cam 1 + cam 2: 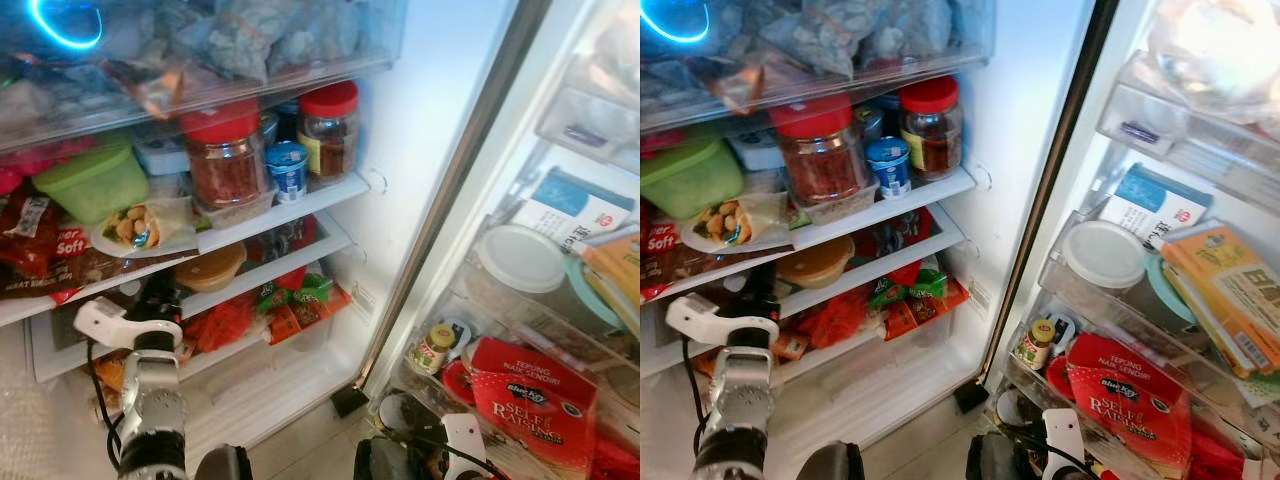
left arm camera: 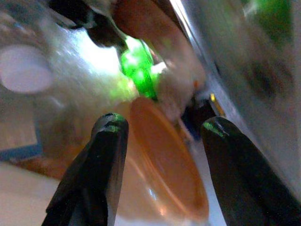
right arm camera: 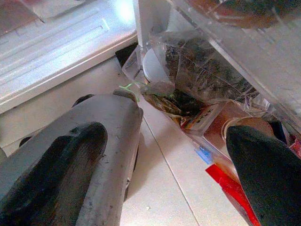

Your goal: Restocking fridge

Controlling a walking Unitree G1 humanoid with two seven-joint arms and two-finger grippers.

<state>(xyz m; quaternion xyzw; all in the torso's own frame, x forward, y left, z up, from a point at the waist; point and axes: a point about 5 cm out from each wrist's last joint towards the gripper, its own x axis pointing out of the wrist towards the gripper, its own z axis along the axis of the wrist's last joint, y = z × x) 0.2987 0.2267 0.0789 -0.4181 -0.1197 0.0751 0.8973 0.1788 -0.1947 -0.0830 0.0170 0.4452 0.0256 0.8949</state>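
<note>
- The open white fridge (image 1: pixel 420 120) stands packed, its door swung wide on the robot's right.
- The left gripper (image 2: pixel 160 141) reaches in at the lower shelf's left end, black fingers spread apart and holding nothing, just before a round orange-tinted plastic tub (image 2: pixel 164 160).
- That tub (image 1: pixel 208 268) sits on the white lower shelf (image 1: pixel 300 250), beneath the shelf carrying a red-lidded glass jar of chilli flakes (image 1: pixel 226 155), a second red-lidded jar (image 1: pixel 328 128) and a lime-green plastic container (image 1: pixel 92 182).
- The right gripper (image 3: pixel 164 155) hangs low by the door's bottom rack, fingers wide apart and empty, above the pale tiled floor (image 3: pixel 169 188).
- A red bag of self-raising flour (image 1: pixel 530 405) fills the door's lower rack beside a small yellow-labelled jar (image 1: pixel 432 350).
</note>
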